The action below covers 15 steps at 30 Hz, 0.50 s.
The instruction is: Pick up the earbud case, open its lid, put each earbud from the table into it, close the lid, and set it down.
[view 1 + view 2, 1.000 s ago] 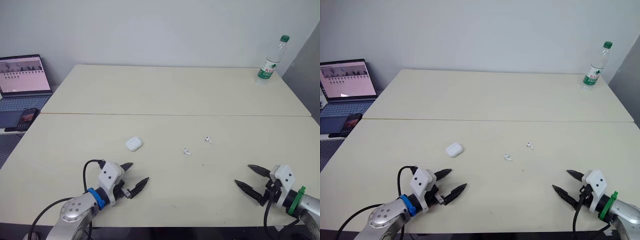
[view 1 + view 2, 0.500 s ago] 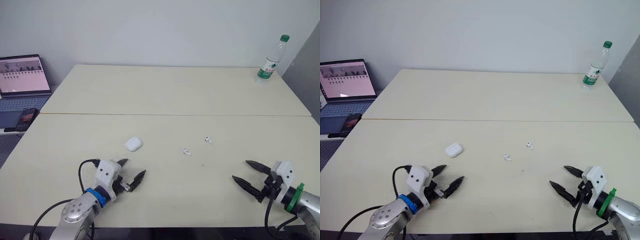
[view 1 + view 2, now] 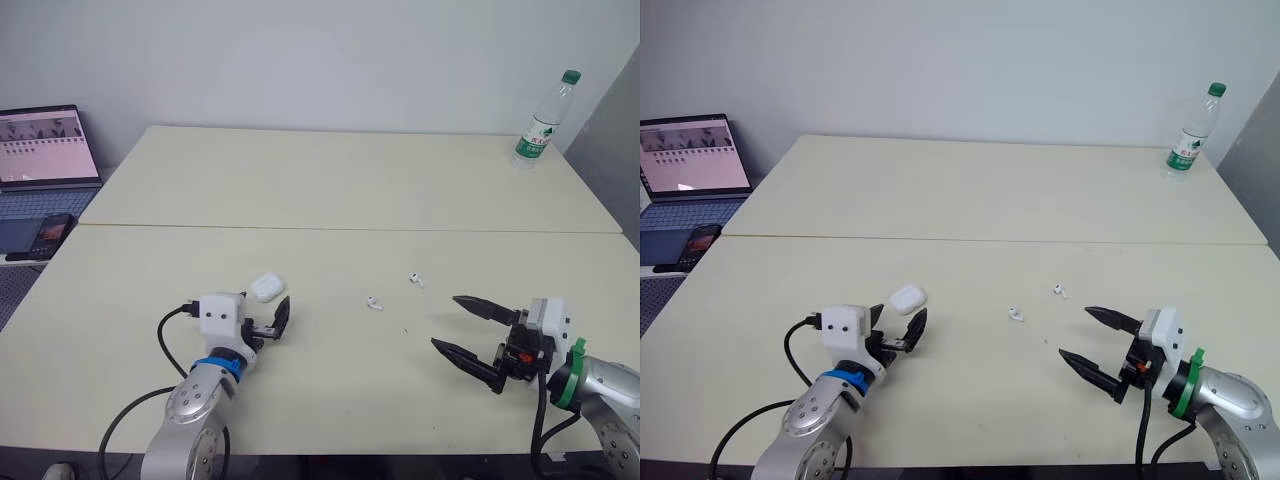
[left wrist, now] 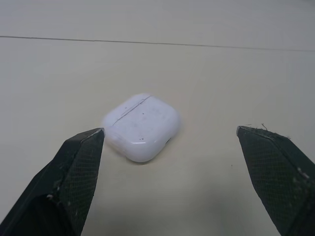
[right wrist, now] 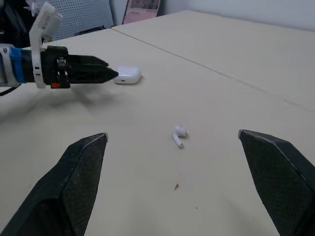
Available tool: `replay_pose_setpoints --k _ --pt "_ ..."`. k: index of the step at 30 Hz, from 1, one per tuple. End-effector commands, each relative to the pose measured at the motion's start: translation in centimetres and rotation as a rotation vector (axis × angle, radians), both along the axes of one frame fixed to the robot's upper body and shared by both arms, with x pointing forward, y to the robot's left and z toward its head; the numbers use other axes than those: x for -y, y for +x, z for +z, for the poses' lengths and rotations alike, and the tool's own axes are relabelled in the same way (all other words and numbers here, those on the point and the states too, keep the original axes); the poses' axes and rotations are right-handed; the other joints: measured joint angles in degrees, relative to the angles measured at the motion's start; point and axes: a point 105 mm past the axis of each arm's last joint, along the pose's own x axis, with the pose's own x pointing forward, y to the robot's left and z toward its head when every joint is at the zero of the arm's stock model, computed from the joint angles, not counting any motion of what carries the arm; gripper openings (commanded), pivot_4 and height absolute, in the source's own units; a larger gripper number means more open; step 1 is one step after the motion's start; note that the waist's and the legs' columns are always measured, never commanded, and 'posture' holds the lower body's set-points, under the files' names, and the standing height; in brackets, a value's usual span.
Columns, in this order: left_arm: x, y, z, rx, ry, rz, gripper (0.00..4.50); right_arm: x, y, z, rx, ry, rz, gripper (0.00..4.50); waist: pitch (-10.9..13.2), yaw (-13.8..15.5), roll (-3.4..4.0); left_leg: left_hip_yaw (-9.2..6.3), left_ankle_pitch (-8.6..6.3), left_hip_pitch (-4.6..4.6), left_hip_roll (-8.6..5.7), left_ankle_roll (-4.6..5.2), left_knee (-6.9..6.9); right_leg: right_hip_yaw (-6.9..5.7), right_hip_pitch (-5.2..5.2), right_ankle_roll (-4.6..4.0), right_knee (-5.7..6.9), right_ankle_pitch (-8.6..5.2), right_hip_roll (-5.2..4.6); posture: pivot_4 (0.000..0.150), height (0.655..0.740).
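The white earbud case (image 3: 266,287) lies shut on the cream table (image 3: 330,190), left of centre. My left gripper (image 3: 898,318) is open just short of it, and the left wrist view shows the case (image 4: 141,126) lying ahead between the two black fingertips (image 4: 81,162), untouched. Two white earbuds lie loose near the middle, one (image 3: 373,302) nearer me and one (image 3: 416,280) a little farther right. To their right my right gripper (image 3: 445,321) stands open and empty above the table. The right wrist view looks past an earbud (image 5: 178,134) to the case (image 5: 127,75).
A water bottle (image 3: 540,120) with a green cap stands at the far right corner. Off the left edge sit a laptop (image 3: 45,150) and a phone (image 3: 50,232). A seam (image 3: 350,230) crosses the table behind the case.
My left gripper has moved forward from the near edge up to the case. My right gripper has moved forward and left toward the earbuds. Both stayed open.
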Motion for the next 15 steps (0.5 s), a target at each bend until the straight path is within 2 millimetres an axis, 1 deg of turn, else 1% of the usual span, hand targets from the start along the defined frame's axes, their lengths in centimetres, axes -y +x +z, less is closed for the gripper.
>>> replay_pose_setpoints --k 1,5,8,12,15 --pt "-0.4 0.5 0.1 -0.005 0.012 0.037 4.50 -0.4 -0.2 1.0 0.035 0.011 0.016 4.46 0.02 0.01 -0.03 -0.01 0.00 -0.01 0.00 0.00 0.00 -0.01 0.00 0.00 0.00 0.00 0.00 0.150 0.7362" --pt "-0.6 1.1 -0.4 -0.022 0.031 0.044 4.50 -0.3 -0.2 0.9 0.038 0.009 0.012 4.46 0.05 0.01 -0.09 -0.03 0.00 -0.04 -0.01 0.00 0.00 -0.01 0.00 0.00 -0.02 0.00 -0.01 0.150 0.7362" --pt "-0.2 1.5 -0.2 -0.007 0.024 0.033 4.50 -0.2 -0.2 1.0 0.043 0.013 0.002 4.46 0.06 0.02 -0.11 -0.03 0.00 -0.03 0.00 0.00 0.01 -0.01 0.00 0.01 -0.01 0.01 -0.01 0.150 0.7362" --pt "1.2 2.3 0.3 0.025 0.021 -0.060 4.50 -0.2 -0.2 1.0 0.049 0.013 -0.007 4.46 0.07 0.03 -0.11 -0.03 0.00 -0.03 -0.01 0.00 0.02 -0.01 0.00 0.02 0.00 0.02 -0.01 0.150 0.7362" --pt "2.0 2.9 0.2 0.026 0.022 -0.140 4.50 -0.1 -0.2 1.1 0.051 0.018 -0.010 4.46 0.07 0.03 -0.11 -0.01 0.00 -0.03 -0.01 0.00 0.01 -0.01 0.00 0.02 -0.01 0.02 -0.01 0.150 0.7362"
